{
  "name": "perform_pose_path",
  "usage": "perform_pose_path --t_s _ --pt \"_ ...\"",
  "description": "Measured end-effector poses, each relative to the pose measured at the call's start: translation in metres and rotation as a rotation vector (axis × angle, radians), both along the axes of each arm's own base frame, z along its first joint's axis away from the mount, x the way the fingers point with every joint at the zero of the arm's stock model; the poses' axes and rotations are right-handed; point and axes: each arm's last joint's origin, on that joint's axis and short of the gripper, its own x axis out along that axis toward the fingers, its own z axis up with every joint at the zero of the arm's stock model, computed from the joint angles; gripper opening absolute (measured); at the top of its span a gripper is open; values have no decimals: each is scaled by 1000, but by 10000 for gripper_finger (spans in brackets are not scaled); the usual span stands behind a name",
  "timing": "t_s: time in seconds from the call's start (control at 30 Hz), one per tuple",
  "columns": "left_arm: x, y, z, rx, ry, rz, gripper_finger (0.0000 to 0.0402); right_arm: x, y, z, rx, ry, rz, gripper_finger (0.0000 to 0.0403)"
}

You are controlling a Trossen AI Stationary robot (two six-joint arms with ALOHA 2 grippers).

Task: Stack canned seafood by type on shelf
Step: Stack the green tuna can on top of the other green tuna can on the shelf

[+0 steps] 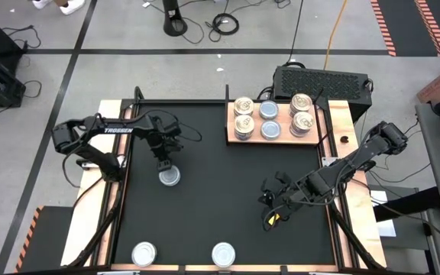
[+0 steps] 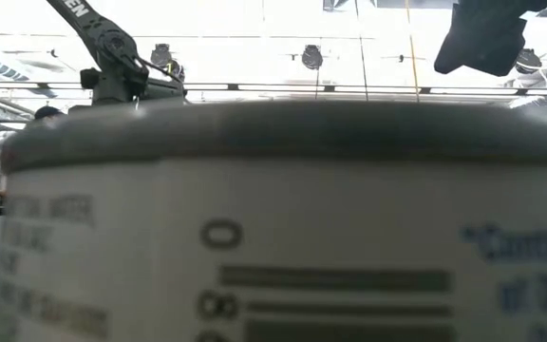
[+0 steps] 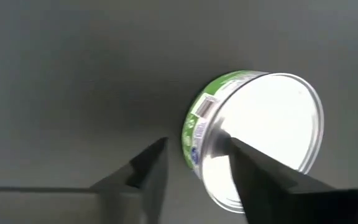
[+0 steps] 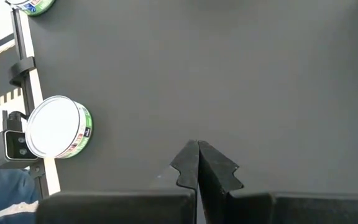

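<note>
The canned seafood is mostly stacked already on the shelf (image 1: 272, 142) at the table's far side, while one silver-topped, green-labelled tin (image 1: 169, 177) sits alone on the black mat right under my left gripper (image 1: 163, 162). Its fingers (image 3: 263, 180) are spread, one lying over the tin's top, and nothing is pinched yet. I judge the tin rigid, fairly heavy and slick-sided, best squeezed across its side wall; my right gripper (image 4: 197, 163), fingers pressed together, waits well above bare mat.

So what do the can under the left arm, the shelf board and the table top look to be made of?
The can looks like metal: a bright, bare silver top that glares, with a green printed label round its side. The shelf looks like unpainted light-brown wood with a dull finish. The table top is a matte black sheet showing no shine; whether rubber, plastic or painted board cannot be told.
</note>
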Motion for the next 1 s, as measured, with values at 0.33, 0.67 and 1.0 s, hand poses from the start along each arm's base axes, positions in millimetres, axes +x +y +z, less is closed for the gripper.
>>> perform_pose_path --t_s 0.33,0.67,1.0 --pt "0 0 0 -14 -6 -7 8 0 0 0 -14 6 15 0" --pt "2 0 10 -83 9 19 1 -1 0 0 -6 9 12 0" --pt "11 4 30 -205 -59 68 0 -2 0 -1 4 19 13 0"
